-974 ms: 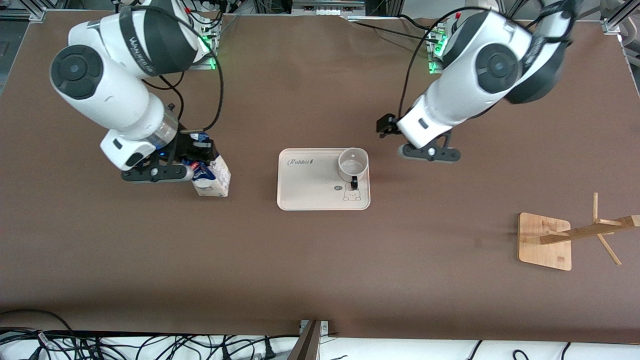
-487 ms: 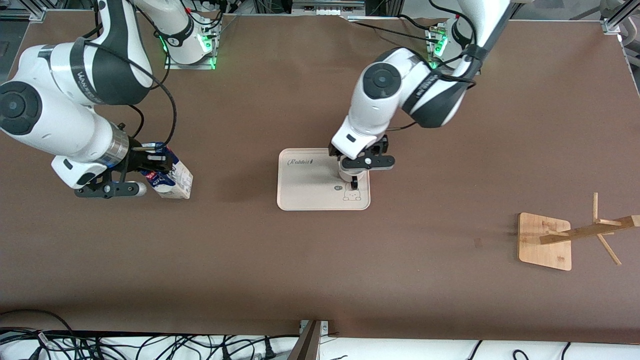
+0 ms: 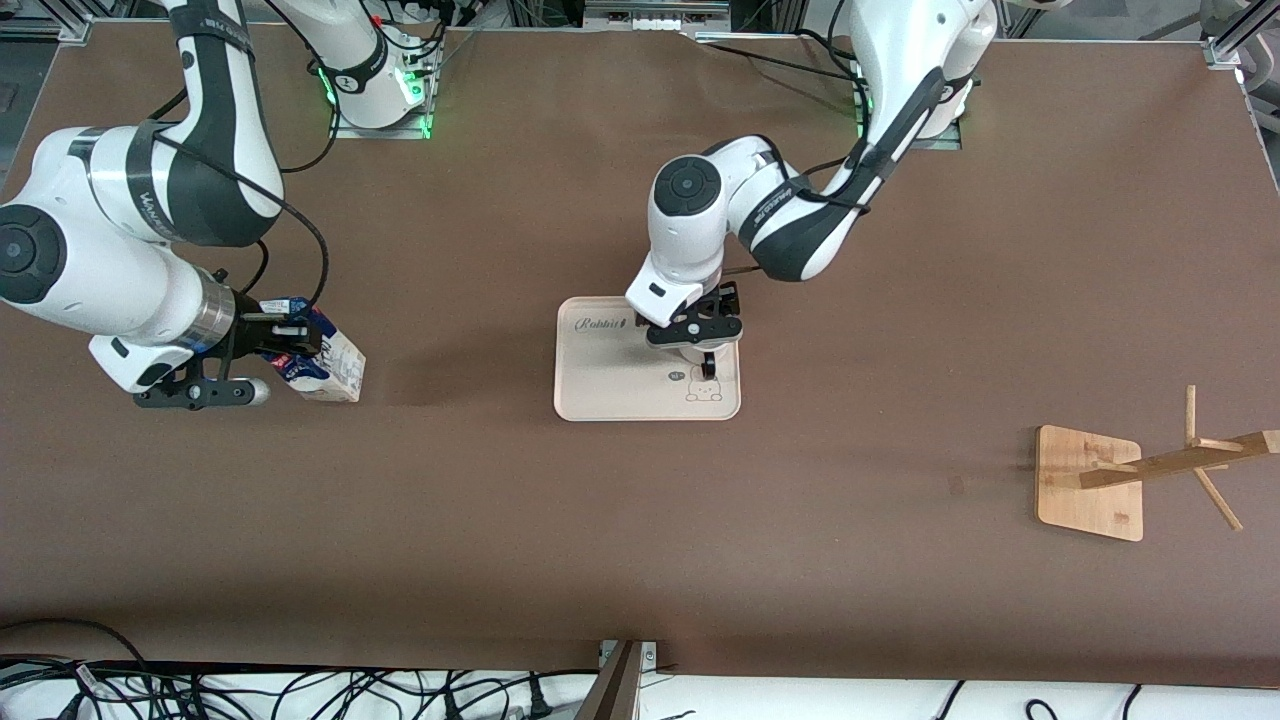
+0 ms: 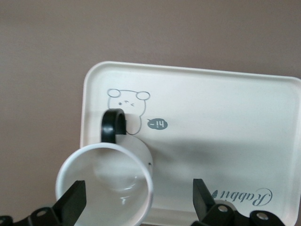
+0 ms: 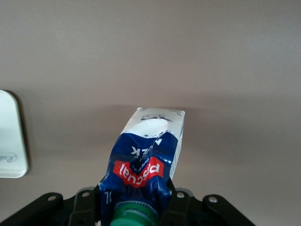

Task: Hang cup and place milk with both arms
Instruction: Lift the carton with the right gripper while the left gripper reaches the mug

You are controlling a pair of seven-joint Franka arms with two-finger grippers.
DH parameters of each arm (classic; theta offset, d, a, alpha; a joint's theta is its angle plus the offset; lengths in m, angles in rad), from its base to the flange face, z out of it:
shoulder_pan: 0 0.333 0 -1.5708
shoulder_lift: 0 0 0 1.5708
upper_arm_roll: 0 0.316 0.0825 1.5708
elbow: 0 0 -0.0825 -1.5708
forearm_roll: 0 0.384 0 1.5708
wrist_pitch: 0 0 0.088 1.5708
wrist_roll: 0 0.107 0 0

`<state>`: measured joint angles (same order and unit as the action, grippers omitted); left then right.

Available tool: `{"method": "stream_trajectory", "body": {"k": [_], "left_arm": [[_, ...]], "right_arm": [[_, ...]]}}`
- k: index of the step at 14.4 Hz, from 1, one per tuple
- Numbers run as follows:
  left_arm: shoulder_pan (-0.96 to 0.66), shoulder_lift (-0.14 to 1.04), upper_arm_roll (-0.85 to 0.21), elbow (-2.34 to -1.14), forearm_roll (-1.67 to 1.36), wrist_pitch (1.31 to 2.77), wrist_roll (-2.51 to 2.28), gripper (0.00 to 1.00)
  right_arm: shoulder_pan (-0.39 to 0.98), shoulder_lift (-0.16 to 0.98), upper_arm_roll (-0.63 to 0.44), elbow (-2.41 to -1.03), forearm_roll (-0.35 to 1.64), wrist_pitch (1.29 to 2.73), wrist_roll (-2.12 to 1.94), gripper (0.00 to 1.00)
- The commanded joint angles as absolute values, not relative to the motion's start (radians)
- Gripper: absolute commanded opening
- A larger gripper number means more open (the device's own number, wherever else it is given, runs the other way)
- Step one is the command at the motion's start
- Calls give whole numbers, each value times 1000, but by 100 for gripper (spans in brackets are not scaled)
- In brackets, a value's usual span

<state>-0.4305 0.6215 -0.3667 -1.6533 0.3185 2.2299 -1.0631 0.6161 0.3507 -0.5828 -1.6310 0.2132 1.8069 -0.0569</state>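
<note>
The white cup point(image 4: 106, 183) stands upright on the beige tray point(image 3: 600, 375), its black handle point(image 4: 114, 125) turned toward the front camera. My left gripper point(image 3: 697, 338) hangs open just over it and hides most of it in the front view, where only the handle point(image 3: 708, 362) shows. In the left wrist view one finger point(image 4: 70, 205) is over the cup's mouth and the other over the tray beside it. My right gripper point(image 3: 283, 352) is shut on the top of the blue milk point(image 3: 325, 362), which tilts over the table at the right arm's end. Its green cap point(image 5: 134, 216) sits between the fingers.
A wooden rack point(image 3: 1090, 482) with pegs stands toward the left arm's end of the table, nearer the front camera than the tray. The tray's corner point(image 5: 9, 136) shows in the right wrist view. Cables lie along the table's front edge.
The left arm swung in from beside the tray and came down over the cup. The right arm carried the milk away from the tray, toward its own end of the table.
</note>
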Motion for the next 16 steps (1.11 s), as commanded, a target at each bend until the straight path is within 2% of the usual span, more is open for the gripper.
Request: {"method": "stream_trajectory", "body": {"k": [1,2,3,4,5,7,13,14,15,16], "left_arm": [[-456,666,-356,-1626,374,2243,-1100,100],[-456,670,-354,-1628,414,2243,-1101,100],[-454,681,-356,-1634,425,2241,-1103,79],[-454,692,-356,-1632,425,2241,-1106,54],[-454,693,-356,-1631,425,2241,-1109,32],[-451,692,-356,-1629,426,2237,-1109,1],[-445,673,-356,-1623,425,2230,-1106,0],[-439,666,-354,-1618,426,2229,-1103,0],[-434,654,-353,-1614,429,2224,-1100,0],[-423,635,-351,-1611,430,2214,-1097,0]], "right_arm": [[615,331,-591,-1698,199,1862,-103,42],[615,333,-591,-1721,199,1887,-112,42],[615,331,-591,-1753,199,1920,-133,42],[615,328,-591,-1784,201,1949,-138,42],[615,324,-591,-1822,201,1994,-140,42],[617,318,-591,-1873,201,2046,-140,42],[618,307,-586,-1921,201,2075,-141,43],[618,308,-586,-1921,201,2077,-146,50],[618,314,-586,-1916,201,2079,-146,72],[618,319,-586,-1914,201,2082,-146,100]]}}
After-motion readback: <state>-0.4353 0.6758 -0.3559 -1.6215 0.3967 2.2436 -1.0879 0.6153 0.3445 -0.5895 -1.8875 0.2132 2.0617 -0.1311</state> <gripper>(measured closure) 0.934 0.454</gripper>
